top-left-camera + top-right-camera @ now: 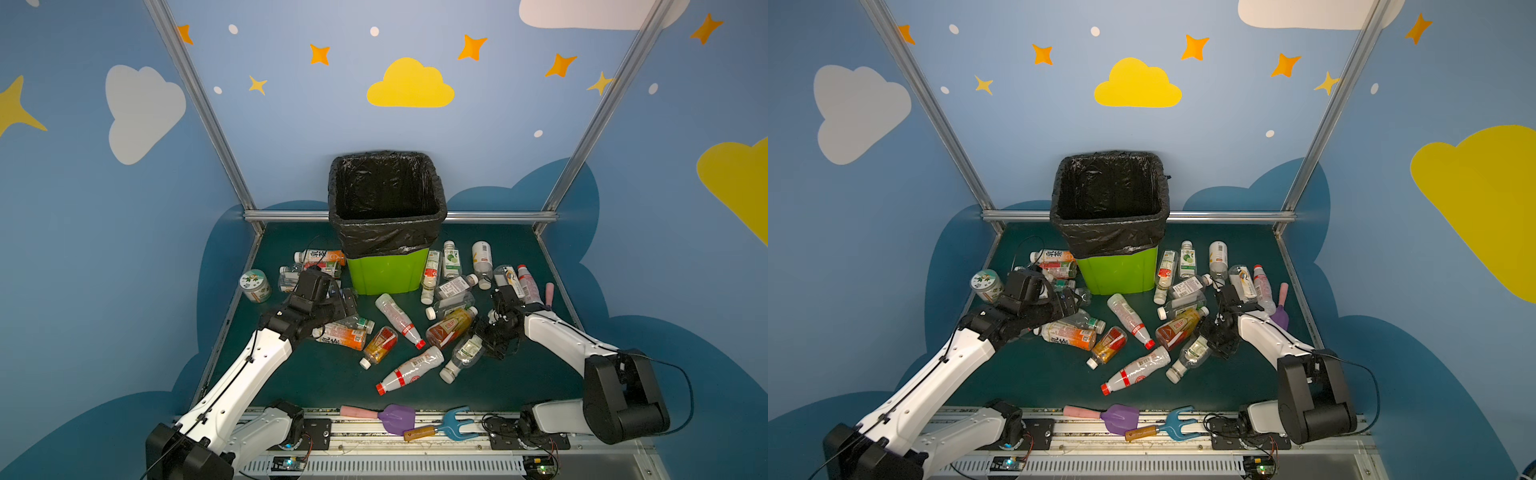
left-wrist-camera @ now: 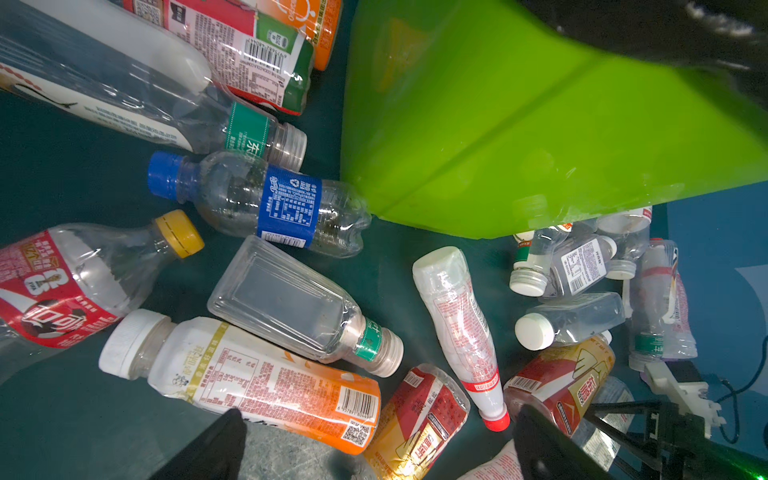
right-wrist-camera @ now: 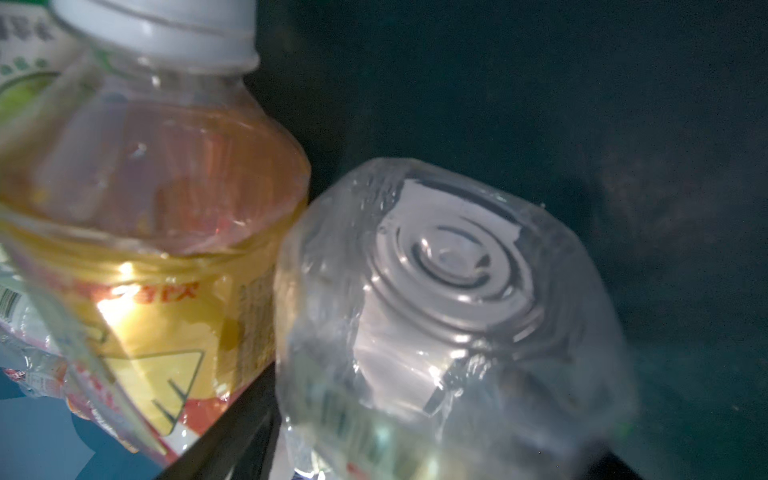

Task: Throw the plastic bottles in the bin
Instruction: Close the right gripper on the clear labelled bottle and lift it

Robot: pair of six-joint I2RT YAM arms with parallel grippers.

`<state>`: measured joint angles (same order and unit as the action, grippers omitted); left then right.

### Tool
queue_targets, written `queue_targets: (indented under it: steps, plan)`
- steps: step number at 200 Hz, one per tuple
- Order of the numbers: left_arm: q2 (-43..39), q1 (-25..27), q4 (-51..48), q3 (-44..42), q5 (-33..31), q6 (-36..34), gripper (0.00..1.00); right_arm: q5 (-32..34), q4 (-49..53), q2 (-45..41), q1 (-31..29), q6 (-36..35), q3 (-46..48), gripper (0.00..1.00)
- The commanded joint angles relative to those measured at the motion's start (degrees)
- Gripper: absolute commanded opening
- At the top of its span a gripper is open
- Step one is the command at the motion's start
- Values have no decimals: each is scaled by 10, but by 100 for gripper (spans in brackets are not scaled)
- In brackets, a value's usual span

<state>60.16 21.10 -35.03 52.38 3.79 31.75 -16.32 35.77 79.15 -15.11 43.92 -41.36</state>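
Legibly, one orange bottle (image 1: 332,257) reads 乳茶. Plastic bottles (image 1: 397,318) strew the dark-green desk (image 1: 311,382), nine to three o'clock round the bin (image 1: 388,272). Left end effector (image 2: 380,415) gapes wide, empty; right end effector (image 1: 484,338) sits at a clear bottle (image 1: 465,353), grip unclear.

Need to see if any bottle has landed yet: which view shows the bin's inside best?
The top views: both look down into the bin through its open mouth, where only black bag shows. The left wrist view catches only its outer wall; the right wrist view misses it.
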Motion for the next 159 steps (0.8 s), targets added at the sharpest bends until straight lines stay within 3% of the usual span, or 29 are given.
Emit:
queue_targets:
  steps: [1, 28, 49, 90, 159]
  plan:
    - [-3, -5, 7, 0, 3, -9, 100, 10, 12, 13, -3, -8, -12, 78]
    - [-1, -7, 7, 0, 5, -10, 100, 10, 18, 22, -2, -12, -12, 75]
    - [0, -8, 7, 0, 6, -10, 100, 8, 26, 16, -3, -15, -13, 63]
    - [-3, -10, 4, 2, 5, -10, 100, 11, 52, -30, 4, -16, -21, 58]
    - [7, -16, -10, 5, -1, -6, 100, 57, 135, -230, 71, 20, -33, 58]
